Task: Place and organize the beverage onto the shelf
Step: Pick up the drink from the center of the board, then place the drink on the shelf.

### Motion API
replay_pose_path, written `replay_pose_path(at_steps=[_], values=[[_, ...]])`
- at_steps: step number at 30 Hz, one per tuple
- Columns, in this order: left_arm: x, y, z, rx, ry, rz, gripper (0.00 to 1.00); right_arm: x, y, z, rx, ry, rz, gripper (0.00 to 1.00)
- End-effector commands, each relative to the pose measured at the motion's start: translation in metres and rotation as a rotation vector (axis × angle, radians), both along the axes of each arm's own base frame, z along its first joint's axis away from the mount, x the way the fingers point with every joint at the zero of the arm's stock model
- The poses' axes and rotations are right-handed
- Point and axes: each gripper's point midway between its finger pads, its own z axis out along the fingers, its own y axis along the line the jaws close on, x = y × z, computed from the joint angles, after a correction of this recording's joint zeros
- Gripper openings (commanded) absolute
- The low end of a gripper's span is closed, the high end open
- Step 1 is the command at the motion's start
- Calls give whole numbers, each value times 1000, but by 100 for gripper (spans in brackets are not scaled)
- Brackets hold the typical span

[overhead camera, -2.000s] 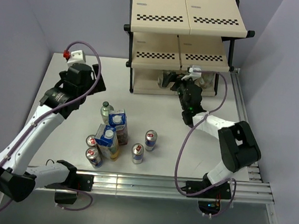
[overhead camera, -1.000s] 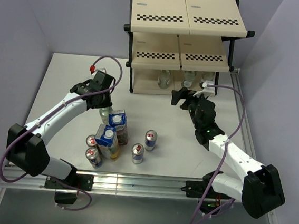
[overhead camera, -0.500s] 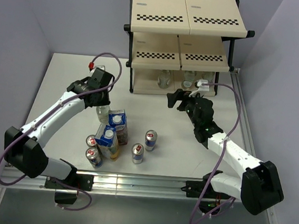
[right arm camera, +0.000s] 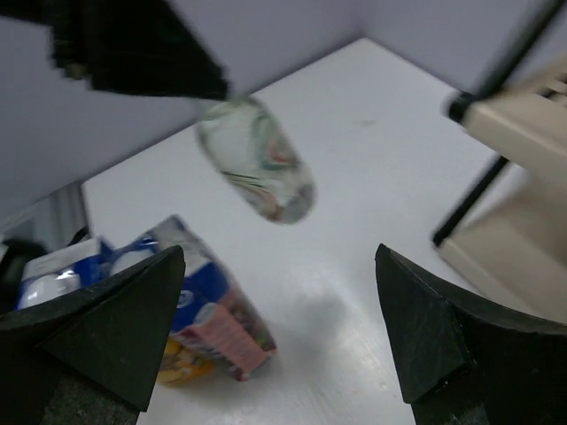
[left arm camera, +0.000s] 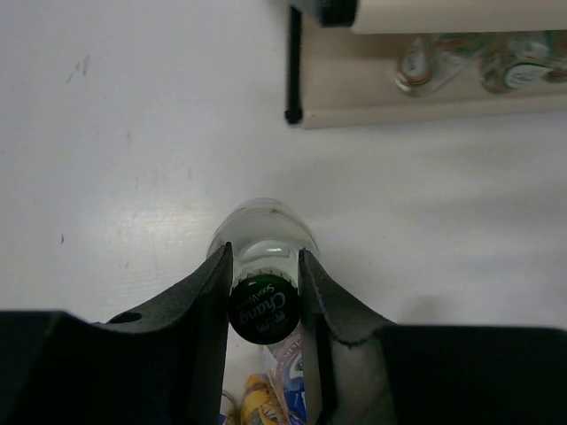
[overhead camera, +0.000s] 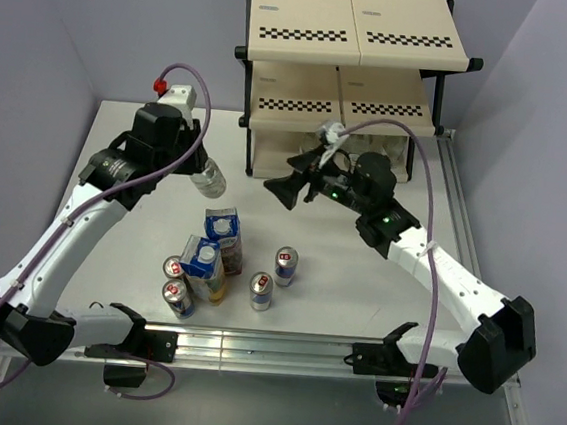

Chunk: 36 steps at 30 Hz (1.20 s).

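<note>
Above the white table [overhead camera: 336,298], left of the shelf, a small clear bottle [overhead camera: 209,178] hangs tilted in the air. It is pinched at the neck, just under its dark green cap [left arm camera: 263,310], by the left gripper [left arm camera: 263,257], whose two black fingers are closed tight on it. Facing it from the right, near but not touching, the right gripper [overhead camera: 288,190] stands spread wide with nothing between its fingers [right arm camera: 115,328]. Behind both is the shelf [overhead camera: 352,18], with other clear bottles [left arm camera: 425,62] standing on its bottom board. Two cartons [overhead camera: 223,235] and four cans [overhead camera: 285,265] wait in a cluster on the table nearer the arms. This looks like a hand-over or a carry to the bottom board; which one cannot be told. For a hand-over, the right fingers should close on the bottle's body, well clear of the left fingers, and the left should let go only once that hold is firm. Either way the bottle should be brought upright and slid in low beside the others without knocking them. The cap reads "Chang" in white, with a smaller line beside it too fine to read. The bottle's label is a blur of green and red. The can lids carry a red mark, but no brand is legible, and the cartons' print cannot be read.
</note>
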Motion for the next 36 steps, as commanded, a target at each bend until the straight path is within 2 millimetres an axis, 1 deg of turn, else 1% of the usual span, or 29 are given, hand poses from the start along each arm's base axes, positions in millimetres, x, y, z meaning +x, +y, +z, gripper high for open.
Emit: replay_pose_path(at_steps=[1,2,3,4,5,6,7,9,10,12,13,15,17,20,22,23,24,25,26,27,30,33,34,36], values=[[-1,-33,103,-123,-301,-213,0,-30,35,23,-78,-99,237,94],[-3,-37,114,-133,-325,-238,0,-30,40,25,-90,-106,251,93],[-4,-40,120,-139,-339,-262,0,-31,46,25,-117,-121,257,93],[-6,-45,123,-141,-343,-293,0,-26,53,32,-126,-140,252,93],[-8,-48,132,-150,-361,-315,0,-23,56,33,-142,-148,246,93],[-9,-52,133,-150,-360,-336,0,-17,58,30,-172,-152,218,93],[-10,-55,134,-146,-359,-355,0,-14,66,31,-188,-145,219,93],[-14,-61,140,-156,-364,-395,0,-8,70,28,-217,-134,204,93],[-16,-65,142,-159,-365,-412,0,-9,77,30,-221,-142,212,92],[-19,-71,146,-167,-369,-454,0,-7,82,25,-238,-151,213,92],[-21,-74,149,-169,-374,-470,0,-8,88,24,-249,-149,224,92],[-23,-79,155,-173,-387,-494,0,-7,92,23,-258,-137,233,92],[-27,-83,160,-176,-400,-519,0,-5,96,19,-261,-126,233,91],[-33,-93,164,-183,-408,-577,0,2,101,18,-252,-129,209,89],[-34,-99,162,-179,-401,-604,0,4,103,18,-250,-134,207,86],[-35,-101,163,-175,-403,-607,0,3,104,20,-249,-140,214,82],[-32,-102,157,-162,-384,-605,0,3,105,21,-249,-141,222,81],[-32,-103,155,-149,-382,-601,0,1,106,22,-251,-140,229,79],[-31,-104,155,-139,-383,-600,0,1,106,22,-251,-141,232,78],[-30,-105,150,-126,-367,-598,0,0,107,23,-247,-146,241,78],[-28,-106,144,-93,-359,-588,0,-4,107,25,-248,-161,258,79],[-29,-108,138,-61,-354,-596,0,-5,107,27,-252,-162,262,79],[-32,-110,135,-55,-344,-607,0,-5,107,29,-248,-164,261,79],[-32,-111,134,-45,-346,-606,0,-8,105,36,-226,-173,256,81]])
